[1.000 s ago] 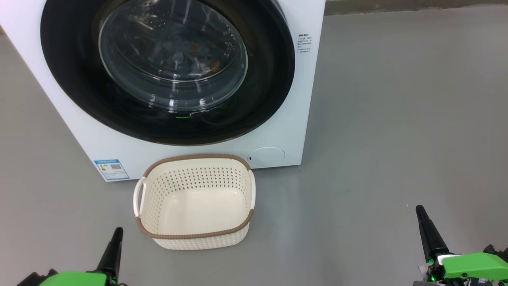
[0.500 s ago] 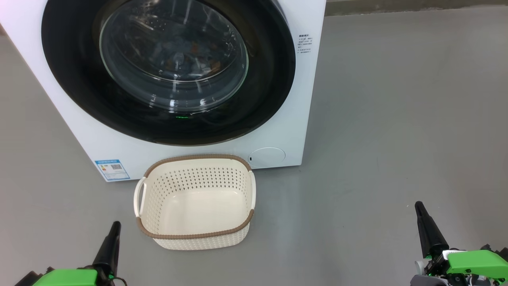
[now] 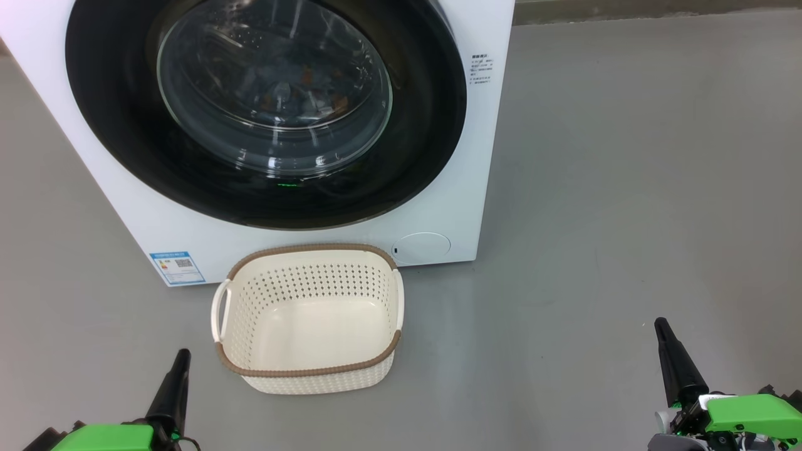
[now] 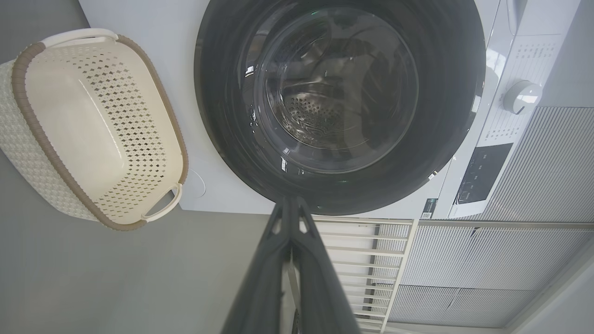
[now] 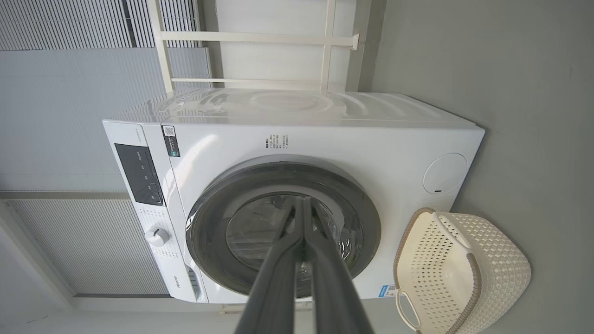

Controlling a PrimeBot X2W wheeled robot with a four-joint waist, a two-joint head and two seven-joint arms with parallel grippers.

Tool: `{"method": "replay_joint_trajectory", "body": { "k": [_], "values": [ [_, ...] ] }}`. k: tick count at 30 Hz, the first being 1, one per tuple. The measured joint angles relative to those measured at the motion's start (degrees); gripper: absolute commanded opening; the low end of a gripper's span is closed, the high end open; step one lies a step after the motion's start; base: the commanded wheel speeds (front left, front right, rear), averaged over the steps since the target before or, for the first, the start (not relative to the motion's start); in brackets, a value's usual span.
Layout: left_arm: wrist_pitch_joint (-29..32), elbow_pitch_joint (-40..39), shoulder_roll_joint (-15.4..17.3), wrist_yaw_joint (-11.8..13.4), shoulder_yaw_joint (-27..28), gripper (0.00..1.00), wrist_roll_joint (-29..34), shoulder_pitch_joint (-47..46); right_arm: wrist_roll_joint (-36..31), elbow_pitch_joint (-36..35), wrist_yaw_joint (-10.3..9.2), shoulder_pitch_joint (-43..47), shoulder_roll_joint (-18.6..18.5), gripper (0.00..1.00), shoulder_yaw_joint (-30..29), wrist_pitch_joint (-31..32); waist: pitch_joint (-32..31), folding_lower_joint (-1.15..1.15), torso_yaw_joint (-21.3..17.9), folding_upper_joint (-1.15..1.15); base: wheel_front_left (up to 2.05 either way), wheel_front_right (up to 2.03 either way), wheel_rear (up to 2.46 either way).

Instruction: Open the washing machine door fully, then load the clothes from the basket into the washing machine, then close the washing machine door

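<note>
Reading the washing machine door (image 3: 274, 88) as shut at upper left, clothes (image 3: 307, 78) dim behind its glass, I judge nothing is left; the basket (image 3: 307, 371) below centre sits empty, left gripper (image 3: 182, 358) and right gripper (image 3: 661, 327) pinched closed, empty, at bottom corners.

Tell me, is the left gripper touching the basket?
Apart. The head view shows a strip of bare grey floor between the left gripper, at the lower left, and the near left corner of the basket.
</note>
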Motion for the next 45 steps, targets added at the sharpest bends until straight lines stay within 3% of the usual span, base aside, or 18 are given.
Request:
{"method": "replay_joint_trajectory", "body": {
  "k": [45],
  "values": [
    [0.0,0.0,0.0,0.0,0.0,0.00,0.0,0.0,0.0,0.0,0.00,0.0,0.2,0.00,-0.3,0.0,0.0,0.00,0.0,0.00,0.00,0.00,0.00]
  ]
}}
